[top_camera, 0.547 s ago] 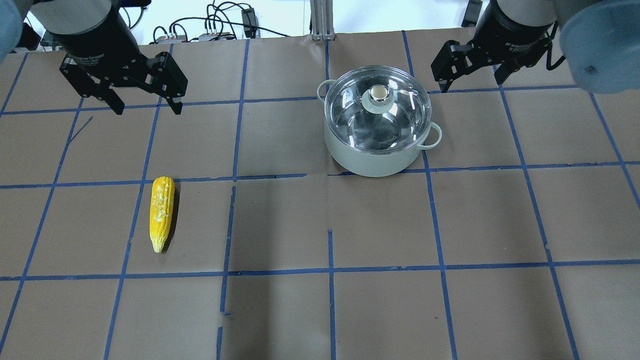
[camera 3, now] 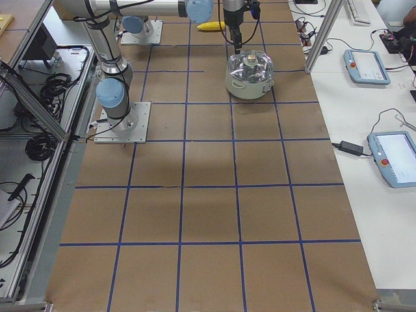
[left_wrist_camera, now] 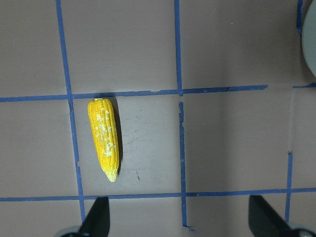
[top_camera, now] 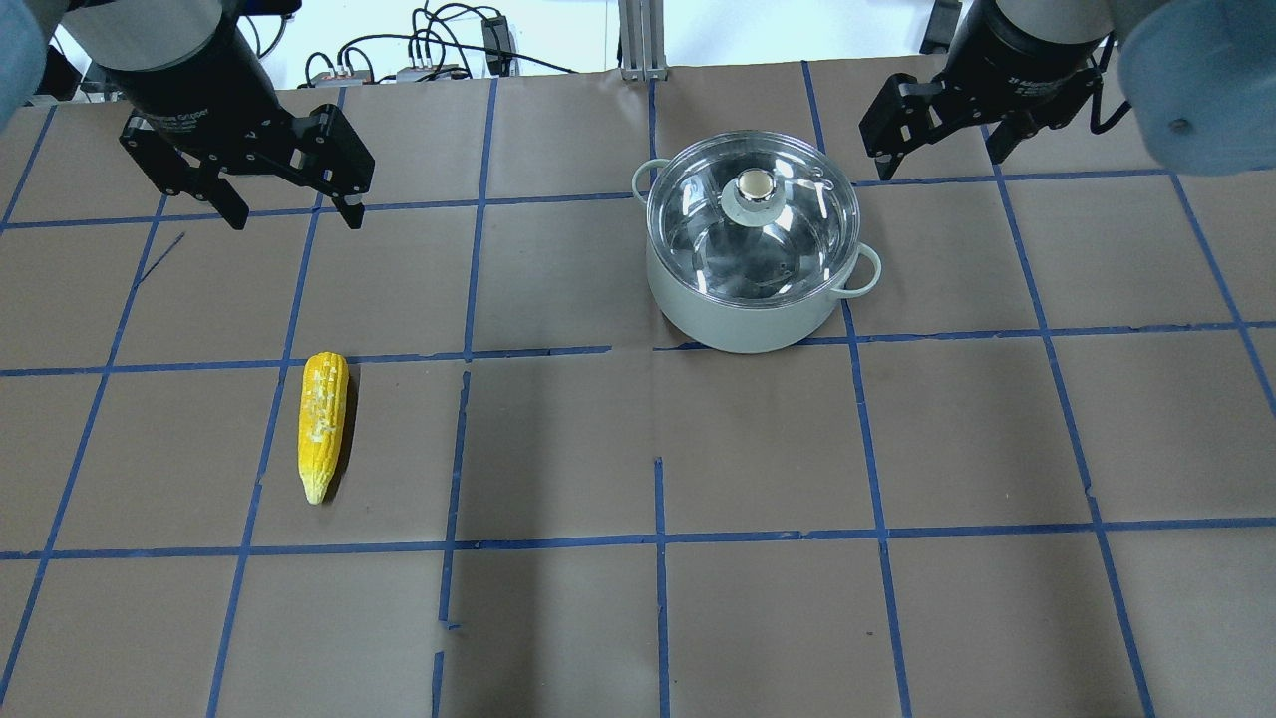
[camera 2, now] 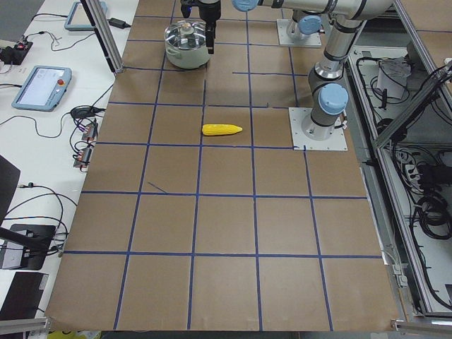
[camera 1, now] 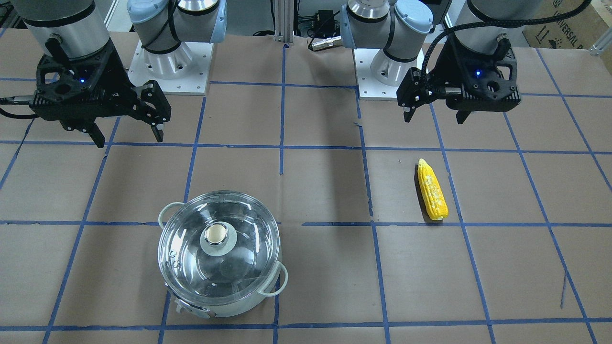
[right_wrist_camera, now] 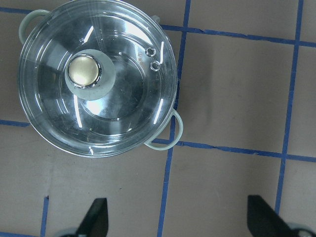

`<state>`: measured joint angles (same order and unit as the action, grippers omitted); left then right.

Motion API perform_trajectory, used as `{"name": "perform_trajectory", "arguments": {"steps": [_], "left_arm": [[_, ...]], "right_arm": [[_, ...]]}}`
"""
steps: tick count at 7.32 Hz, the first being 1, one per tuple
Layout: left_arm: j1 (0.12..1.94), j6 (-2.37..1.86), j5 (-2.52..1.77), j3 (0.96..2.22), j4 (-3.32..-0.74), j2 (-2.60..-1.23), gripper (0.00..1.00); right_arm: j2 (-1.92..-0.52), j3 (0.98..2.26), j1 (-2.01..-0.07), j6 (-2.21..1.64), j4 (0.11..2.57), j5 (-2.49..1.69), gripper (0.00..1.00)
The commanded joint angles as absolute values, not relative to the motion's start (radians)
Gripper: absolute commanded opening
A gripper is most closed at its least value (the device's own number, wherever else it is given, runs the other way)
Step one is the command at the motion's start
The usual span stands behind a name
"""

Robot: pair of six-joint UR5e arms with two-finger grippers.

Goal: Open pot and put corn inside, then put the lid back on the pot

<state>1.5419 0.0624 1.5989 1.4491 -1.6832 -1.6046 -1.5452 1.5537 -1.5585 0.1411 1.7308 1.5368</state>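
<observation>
Pot (top_camera: 743, 321) stands upright on the robot's right half of the table (top_camera: 638, 618), which is brown paper gridded with blue tape (top_camera: 660, 598). The glass lid (top_camera: 788, 224) is seated on the rim, cream knob (top_camera: 755, 183) up; loop handles stick out at opposite sides

Corn (top_camera: 322, 424) lies flat on the left half, inside one grid square, tapered end towards the robot's base. It is well apart from the pot and nothing touches it

Left gripper (top_camera: 296, 214) hangs raised above the paper, fingers spread wide and empty; its wrist camera looks down on the corn

Right gripper (top_camera: 939, 165) is likewise raised, fingers apart, holding nothing, near the pot but clear of lid and knob
</observation>
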Motion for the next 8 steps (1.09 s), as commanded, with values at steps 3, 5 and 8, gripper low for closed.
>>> {"name": "perform_trajectory", "arguments": {"steps": [3,5,8], "left_arm": [[1.542,0.064,1.600,1.450,-1.678,-1.605,1.00],[1.542,0.064,1.600,1.450,-1.678,-1.605,1.00],[1.540,0.061,1.598,1.450,-1.678,-1.605,1.00]], "right_arm": [[-1.445,1.551,-1.569,0.052,1.778,1.523,1.00],[-1.443,1.568,-1.571,0.055,1.781,1.531,1.00],[-1.440,1.571,-1.571,0.057,1.782,1.532,1.00]]}}
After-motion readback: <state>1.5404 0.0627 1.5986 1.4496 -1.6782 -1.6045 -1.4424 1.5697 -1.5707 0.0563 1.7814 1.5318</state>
